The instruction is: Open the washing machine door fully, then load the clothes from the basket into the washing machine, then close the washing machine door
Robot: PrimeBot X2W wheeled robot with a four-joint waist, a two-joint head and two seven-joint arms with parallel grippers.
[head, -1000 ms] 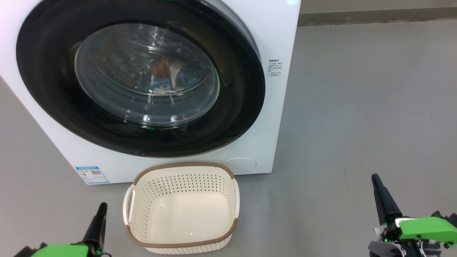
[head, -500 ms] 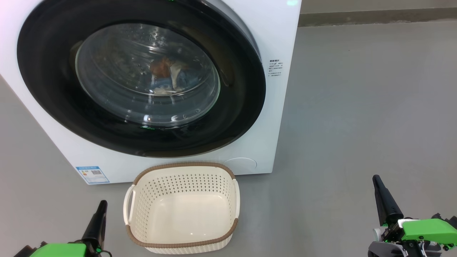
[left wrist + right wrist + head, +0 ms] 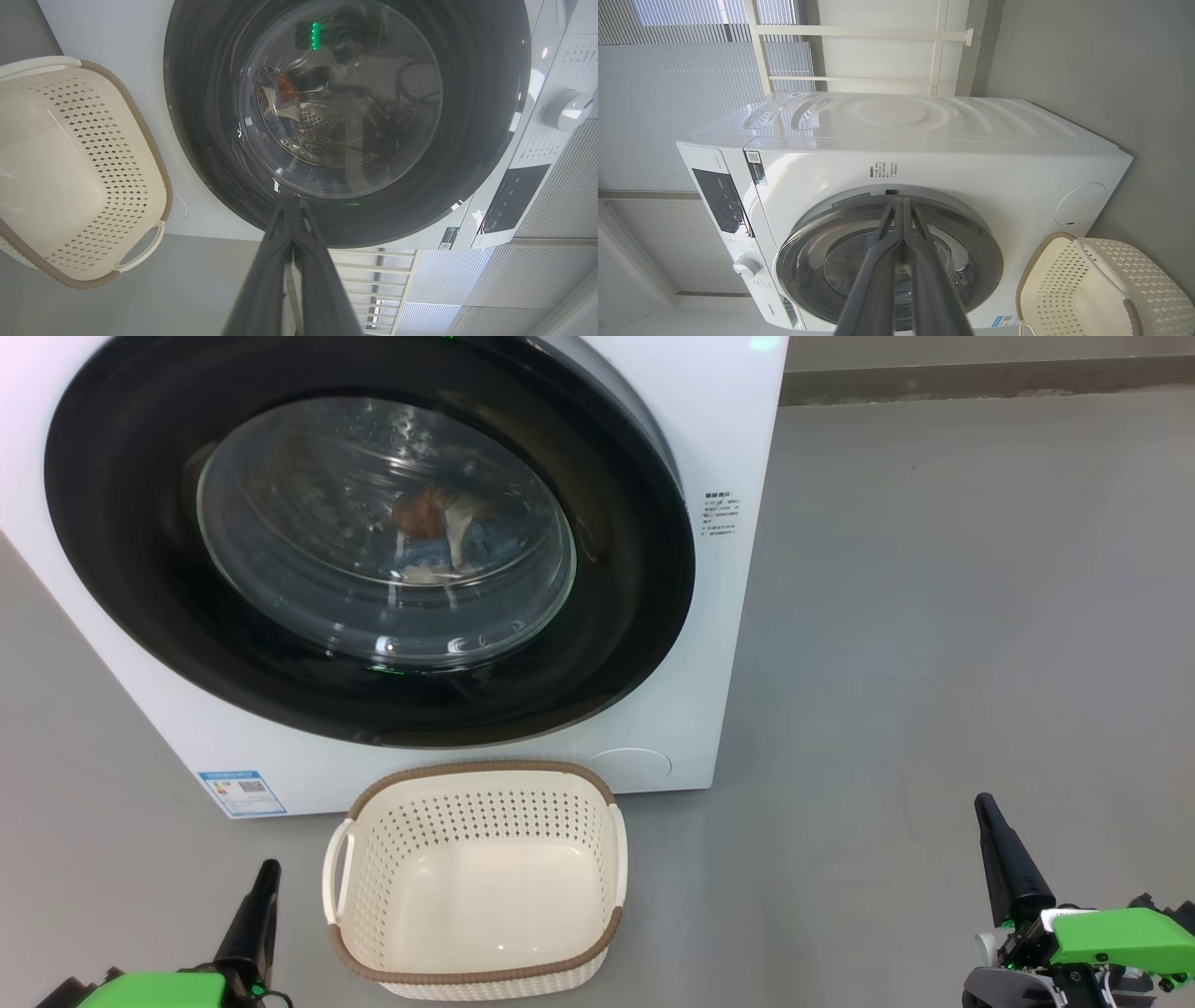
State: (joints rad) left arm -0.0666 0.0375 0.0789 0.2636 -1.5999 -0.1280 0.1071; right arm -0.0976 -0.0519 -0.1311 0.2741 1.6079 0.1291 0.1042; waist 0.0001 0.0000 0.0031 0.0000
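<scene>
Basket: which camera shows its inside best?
The head view: it looks down into the basket, whole rim and empty bottom visible. The left wrist view crops it at the left edge; the right wrist view catches one end at the bottom right.

The washing machine point(image 3: 738, 429) runs off the head view's top and left edges, and the top arc of the washing machine door point(image 3: 607, 644) is cut off with it. The clothes point(image 3: 439, 527) lie behind the door's window as orange, white and blue patches broken up by reflections. Individual garments cannot be told apart. Print on the blue label point(image 3: 241, 791) at the machine's lower front corner, and on the small notice point(image 3: 720, 513) beside the door, is too small to read. The left gripper point(image 3: 269, 873) and right gripper point(image 3: 983, 803) are cut off at the bottom edge, their bodies largely out of frame. In the left wrist view the basket point(image 3: 93, 140) is cropped by the left edge, and the control panel point(image 3: 511, 196) markings are illegible.
</scene>
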